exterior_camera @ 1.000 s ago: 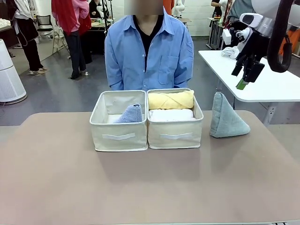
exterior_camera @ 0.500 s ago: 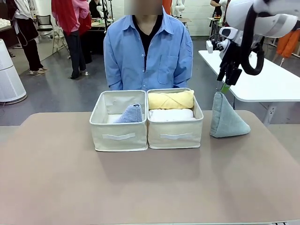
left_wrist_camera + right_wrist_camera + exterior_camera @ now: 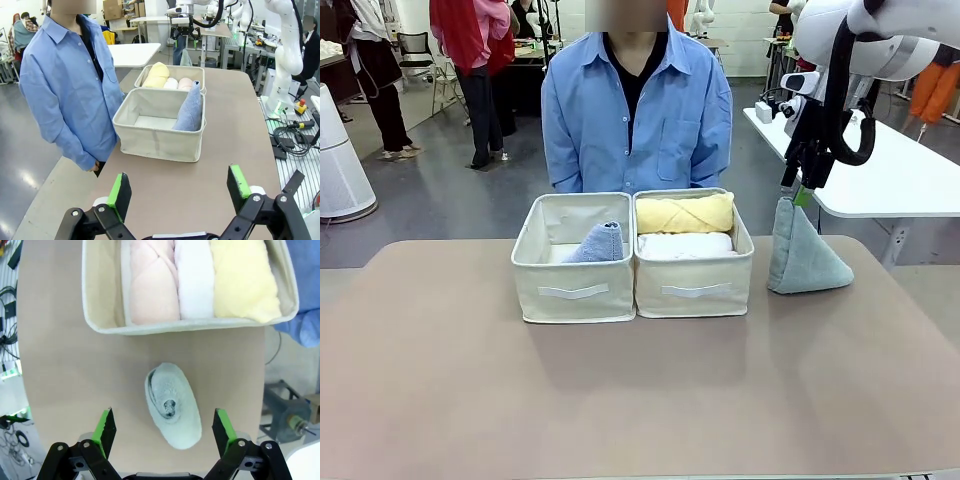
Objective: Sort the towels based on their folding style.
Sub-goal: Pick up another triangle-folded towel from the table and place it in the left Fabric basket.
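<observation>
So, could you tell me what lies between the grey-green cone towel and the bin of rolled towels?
Only bare tabletop: the right wrist view shows an empty strip separating the cone towel from the bin.

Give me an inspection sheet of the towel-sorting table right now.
surface: tan table, no spills seen.
job's things: light blue cone towel in left bin; yellow roll, white roll, pink roll in right bin; grey-green cone towel upright on the table, right of the bins.
clutter: nothing seen.
claws: right claw open, above the grey-green cone towel; left claw open, empty, over the table.
cables: black cable looped along the right arm; floor cables beside the table.
surroundings: person in a blue shirt at the far side; white table behind.
</observation>
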Controlling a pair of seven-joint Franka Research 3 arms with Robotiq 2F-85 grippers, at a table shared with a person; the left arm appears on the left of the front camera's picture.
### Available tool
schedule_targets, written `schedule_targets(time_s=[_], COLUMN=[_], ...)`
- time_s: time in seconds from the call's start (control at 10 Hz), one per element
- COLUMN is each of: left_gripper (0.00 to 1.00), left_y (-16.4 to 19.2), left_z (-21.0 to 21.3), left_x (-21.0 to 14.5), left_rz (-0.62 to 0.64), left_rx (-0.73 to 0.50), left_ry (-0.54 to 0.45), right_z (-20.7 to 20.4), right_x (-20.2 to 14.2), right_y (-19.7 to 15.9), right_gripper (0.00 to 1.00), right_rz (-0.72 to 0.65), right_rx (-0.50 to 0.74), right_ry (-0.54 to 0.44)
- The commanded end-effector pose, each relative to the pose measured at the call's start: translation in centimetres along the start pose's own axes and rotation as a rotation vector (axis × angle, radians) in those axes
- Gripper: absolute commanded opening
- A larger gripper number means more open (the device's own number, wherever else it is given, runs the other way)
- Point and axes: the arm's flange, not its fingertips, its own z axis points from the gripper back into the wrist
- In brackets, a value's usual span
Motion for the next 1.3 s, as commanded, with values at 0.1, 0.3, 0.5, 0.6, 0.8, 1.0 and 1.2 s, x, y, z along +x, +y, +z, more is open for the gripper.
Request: schedule_targets(time_s=[0.1, 0.3, 0.5, 0.6, 0.8, 1.0, 1.2], left_gripper=[1.0, 1.0, 1.0, 1.0, 1.0, 1.0, 1.0], left_y=[-0.2, -0.2, -0.2, -0.2, -0.2, -0.2, -0.2], left_z=[0.1, 0.1, 0.1, 0.1, 0.1, 0.1, 0.1], left_x=[0.0, 0.0, 0.0, 0.0, 0.0, 0.0, 0.0], left_rz=[-0.001, -0.001, -0.001, -0.001, -0.001, -0.001, -0.001], left_rx=[-0.002, -0.002, -0.002, -0.002, -0.002, -0.002, -0.002], left_ry=[0.01, 0.01, 0.01, 0.01, 0.01, 0.01, 0.01], right_z=[-1.3, -2.7, -4.2, -4.8, -5.5, -5.6, -5.6], right_x=[-0.5, -0.3, -0.2, -0.2, -0.6, -0.9, -1.0], right_y=[-0.5, -0.8, -1.1, -1.1, -1.1, -1.2, -0.9], right_gripper=[1.0, 1.0, 1.0, 1.0, 1.0, 1.0, 1.0], right_rz=[0.031, 0.051, 0.063, 0.075, 0.075, 0.071, 0.105], right_rx=[-0.009, -0.032, -0.018, 0.001, 0.023, 0.01, 0.015], right_ry=[0.013, -0.006, -0.003, -0.009, 0.005, 0.008, 0.002])
